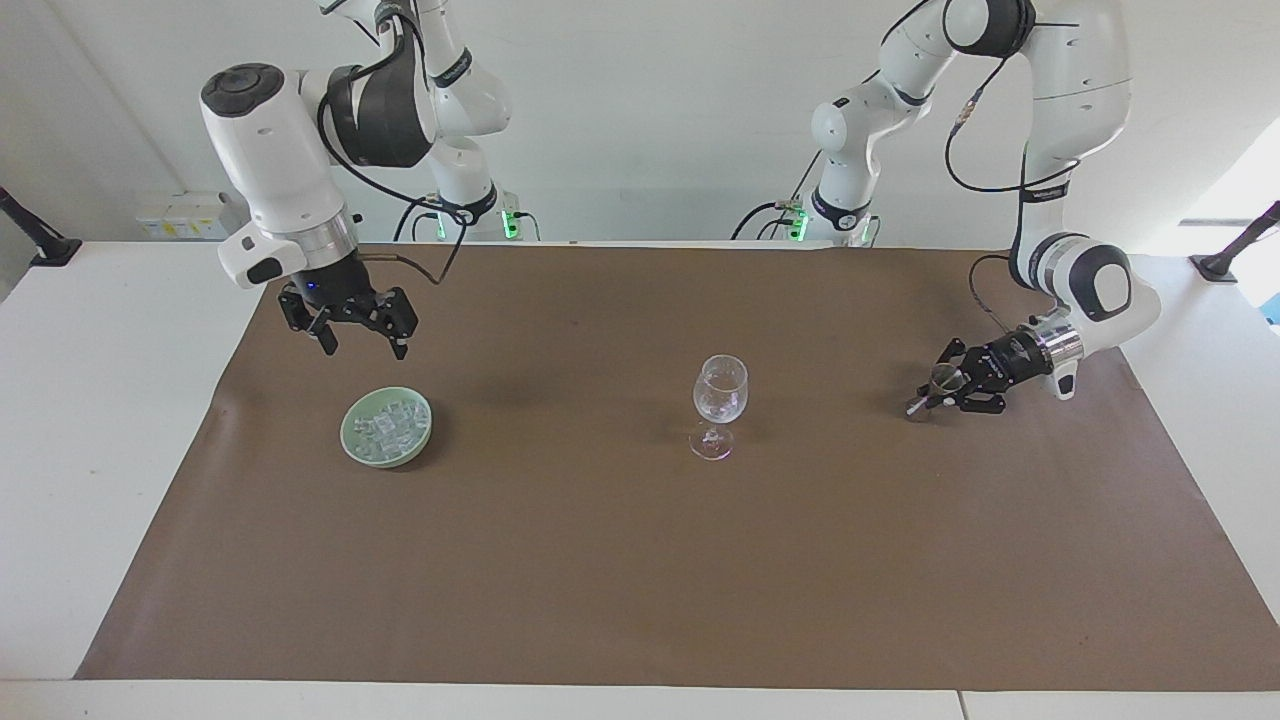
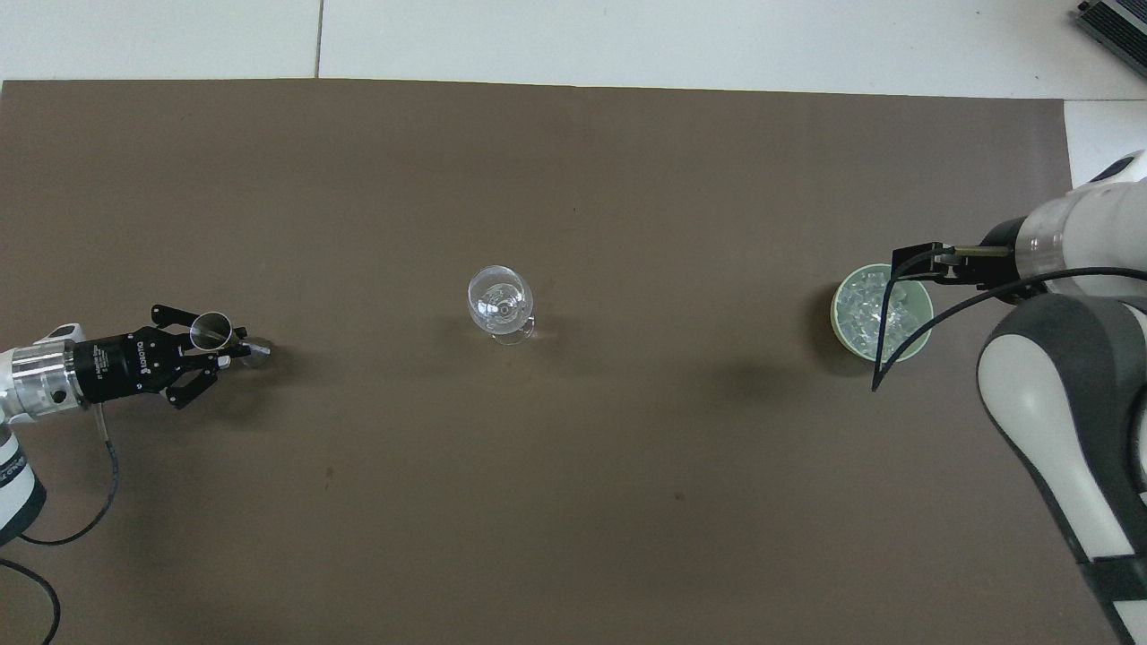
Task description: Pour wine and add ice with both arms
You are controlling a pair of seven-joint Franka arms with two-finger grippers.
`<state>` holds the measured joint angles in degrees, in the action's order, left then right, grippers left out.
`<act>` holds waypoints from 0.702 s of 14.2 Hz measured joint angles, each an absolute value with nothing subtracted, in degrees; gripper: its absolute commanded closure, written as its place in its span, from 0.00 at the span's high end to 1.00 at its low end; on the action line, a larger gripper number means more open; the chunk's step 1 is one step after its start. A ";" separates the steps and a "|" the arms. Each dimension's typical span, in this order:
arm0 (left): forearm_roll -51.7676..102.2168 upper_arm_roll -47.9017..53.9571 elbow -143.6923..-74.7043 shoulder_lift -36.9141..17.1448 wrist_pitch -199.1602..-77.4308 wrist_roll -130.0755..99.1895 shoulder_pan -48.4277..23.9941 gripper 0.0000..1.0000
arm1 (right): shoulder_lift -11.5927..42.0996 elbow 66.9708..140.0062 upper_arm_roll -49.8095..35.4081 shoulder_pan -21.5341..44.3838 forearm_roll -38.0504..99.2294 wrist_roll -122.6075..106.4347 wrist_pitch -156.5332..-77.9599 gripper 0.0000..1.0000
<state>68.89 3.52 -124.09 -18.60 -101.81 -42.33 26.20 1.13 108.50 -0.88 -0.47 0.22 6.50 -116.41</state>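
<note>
A clear wine glass [image 1: 720,395] [image 2: 499,303] stands upright in the middle of the brown mat. Toward the left arm's end, my left gripper [image 1: 938,388] [image 2: 219,336] is shut on a small metal measuring cup [image 1: 943,378] [image 2: 212,328]. The cup is tilted and sits low over the mat. Toward the right arm's end, a pale green bowl [image 1: 350,437] [image 2: 839,330] holds a pile of ice [image 1: 390,425] [image 2: 862,309]. My right gripper [image 1: 363,346] hangs open over the bowl, fingers pointing down, with nothing between them. No wine is in view.
The brown mat [image 1: 600,560] [image 2: 573,502] covers most of the white table [image 1: 120,420]. The right arm's black cable [image 2: 883,340] loops over the bowl in the overhead view.
</note>
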 measured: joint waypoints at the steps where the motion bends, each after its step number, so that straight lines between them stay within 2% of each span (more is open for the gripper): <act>1: 68.89 3.52 -124.09 -18.78 -101.81 -42.27 26.24 0.05 | 2.06 109.56 -0.86 -0.53 0.21 6.41 -118.35 1.00; 2: 68.89 3.52 -124.09 -18.94 -101.80 -42.10 26.29 0.16 | 3.01 110.97 -0.85 -0.56 0.20 6.40 -121.01 1.00; 6: 68.90 3.56 -124.09 -19.85 -101.78 -41.07 26.54 0.24 | 5.63 115.91 -0.81 -1.80 -0.50 6.31 -127.58 0.98; 7: 68.96 3.57 -124.06 -19.96 -101.61 -40.86 26.69 0.28 | 6.45 116.27 -0.79 -2.26 -0.83 6.17 -127.96 0.93; 9: 68.96 3.54 -124.06 -20.07 -101.61 -40.72 26.93 0.37 | 8.42 116.52 -0.77 -2.83 -1.52 6.08 -128.63 0.91; 10: 68.96 3.54 -124.05 -20.11 -101.61 -40.69 27.03 0.46 | 9.28 116.54 -0.76 -2.99 -1.58 6.07 -129.20 0.88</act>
